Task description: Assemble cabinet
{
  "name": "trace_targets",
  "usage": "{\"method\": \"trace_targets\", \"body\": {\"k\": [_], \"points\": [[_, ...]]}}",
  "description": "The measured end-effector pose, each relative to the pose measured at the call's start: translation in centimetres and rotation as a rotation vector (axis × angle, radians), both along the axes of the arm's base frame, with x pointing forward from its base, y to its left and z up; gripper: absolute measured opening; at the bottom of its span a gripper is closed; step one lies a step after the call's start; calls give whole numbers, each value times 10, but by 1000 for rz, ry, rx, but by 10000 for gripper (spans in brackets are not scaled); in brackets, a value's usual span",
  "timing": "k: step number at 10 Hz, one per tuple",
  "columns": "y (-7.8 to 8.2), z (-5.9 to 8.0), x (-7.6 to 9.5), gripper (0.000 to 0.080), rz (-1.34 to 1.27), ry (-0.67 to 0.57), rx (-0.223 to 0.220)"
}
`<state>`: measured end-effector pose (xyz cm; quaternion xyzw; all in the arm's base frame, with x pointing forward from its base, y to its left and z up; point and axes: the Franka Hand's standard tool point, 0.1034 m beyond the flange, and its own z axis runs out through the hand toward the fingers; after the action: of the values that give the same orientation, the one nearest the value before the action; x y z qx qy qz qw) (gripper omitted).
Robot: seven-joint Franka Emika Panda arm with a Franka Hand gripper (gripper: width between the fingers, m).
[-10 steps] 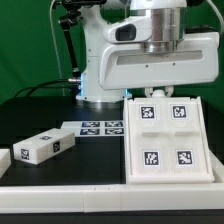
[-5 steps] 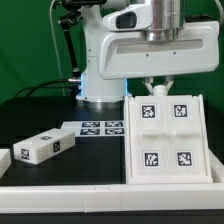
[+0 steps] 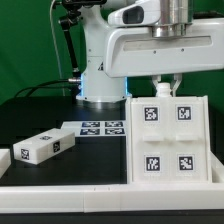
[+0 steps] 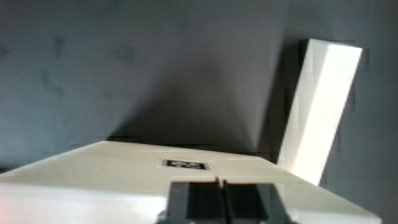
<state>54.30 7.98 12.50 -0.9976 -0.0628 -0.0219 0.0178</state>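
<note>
just above the top edge of the cabinet panel point(image 3: 168, 140) with 4 tags, the gripper point(image 3: 165, 88) hangs, its fingers point(image 4: 192, 205) seemingly pressed together.

Bright overhead light, dim blurry wrist view
</note>
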Motion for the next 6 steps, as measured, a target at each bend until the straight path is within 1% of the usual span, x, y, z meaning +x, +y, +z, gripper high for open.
{"method": "trace_targets", "body": {"k": [3,6], "points": [[0,0,1,2,4,-1,0],[-2,16,19,2,21,-24,1]]}}
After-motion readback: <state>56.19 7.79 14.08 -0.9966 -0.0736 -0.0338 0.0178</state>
